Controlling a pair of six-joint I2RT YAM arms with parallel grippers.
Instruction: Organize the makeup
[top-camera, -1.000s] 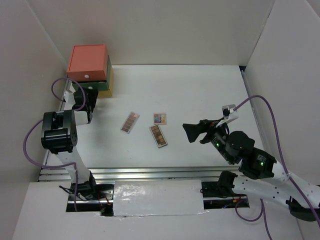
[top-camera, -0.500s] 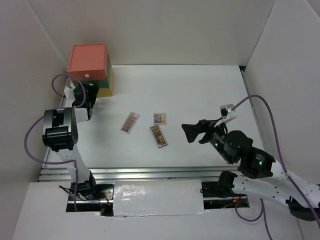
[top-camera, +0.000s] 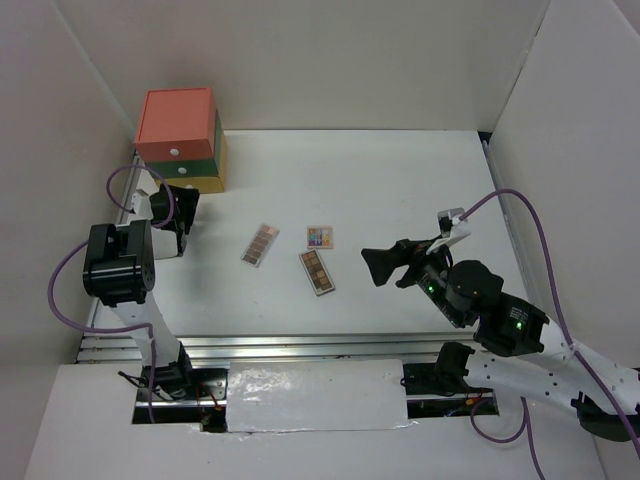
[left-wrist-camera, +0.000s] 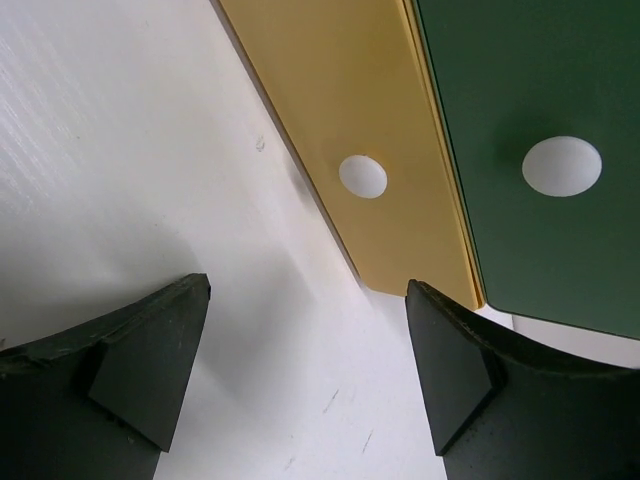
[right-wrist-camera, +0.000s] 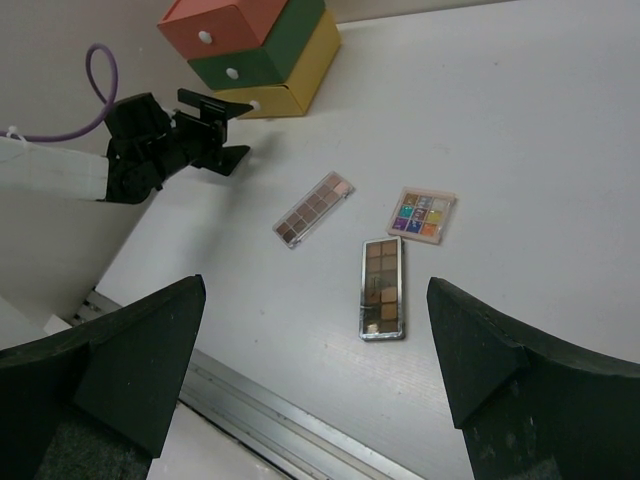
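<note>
Three makeup palettes lie flat mid-table: a pinkish palette (top-camera: 260, 244) (right-wrist-camera: 313, 209), a multicolour palette (top-camera: 320, 237) (right-wrist-camera: 423, 215) and a brown palette (top-camera: 317, 272) (right-wrist-camera: 383, 288). My left gripper (top-camera: 178, 196) (left-wrist-camera: 308, 370) is open and empty. It hovers just in front of the stacked drawer box (top-camera: 178, 138) and faces the yellow drawer (left-wrist-camera: 340, 130) and the green drawer (left-wrist-camera: 540, 120), both shut. My right gripper (top-camera: 380, 265) (right-wrist-camera: 315, 370) is open and empty, raised to the right of the palettes. No other makeup shows.
The coral drawer (right-wrist-camera: 222, 22) tops the box in the far left corner. White walls (top-camera: 560, 120) enclose the table on three sides. A metal rail (right-wrist-camera: 250, 410) runs along the near edge. The left arm's purple cable (top-camera: 70, 270) loops by the left wall.
My left gripper has barely moved and is still just in front of the drawer box. The right arm has shifted very slightly left.
</note>
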